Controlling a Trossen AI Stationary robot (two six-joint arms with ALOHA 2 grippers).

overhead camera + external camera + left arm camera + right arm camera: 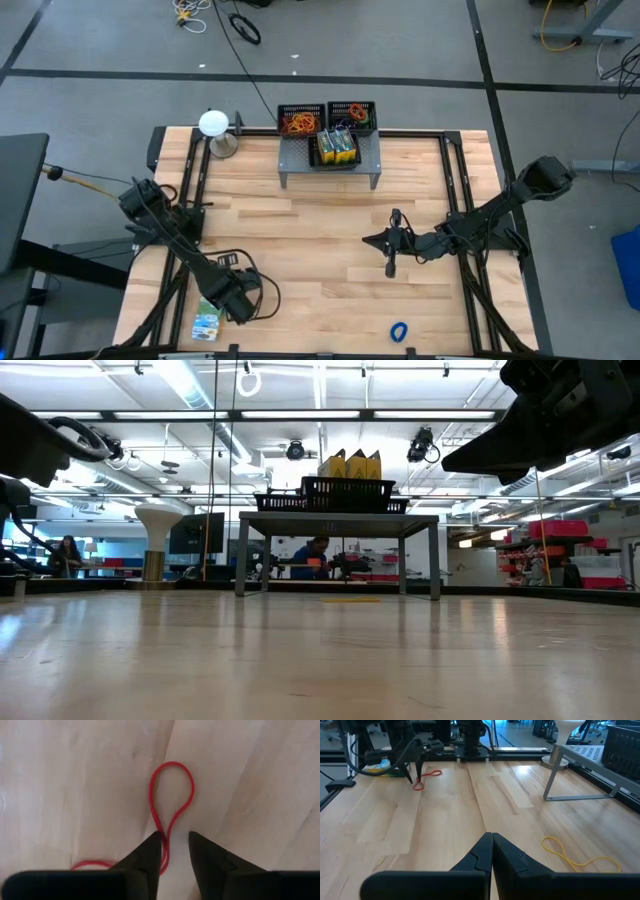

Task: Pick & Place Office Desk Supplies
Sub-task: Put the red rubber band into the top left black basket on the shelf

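The red band (170,800) lies flat on the desk (330,230); the left claw (175,850) points down, part open, tips straddling one strand; nothing gripped. Right claw (492,851) shut, empty, waiting mid-desk near a yellow band (580,855).

At the far edge of the pale wooden counter (330,250) stands the grey perforated metal shelf (365,160), carrying two small black mesh trays (300,120) filled with rubber bands and one holding upright yellow-green card boxes (335,148), with the white flared lamp on a metal base just to its left. The left gripper (228,296) sits over the thin red rubber-band loop (170,795) at the near left corner, a green-white card box (206,322) beside it. The right gripper (392,262) hangs mid-counter on the right, with a blue rubber-band loop (399,331) at the near edge.
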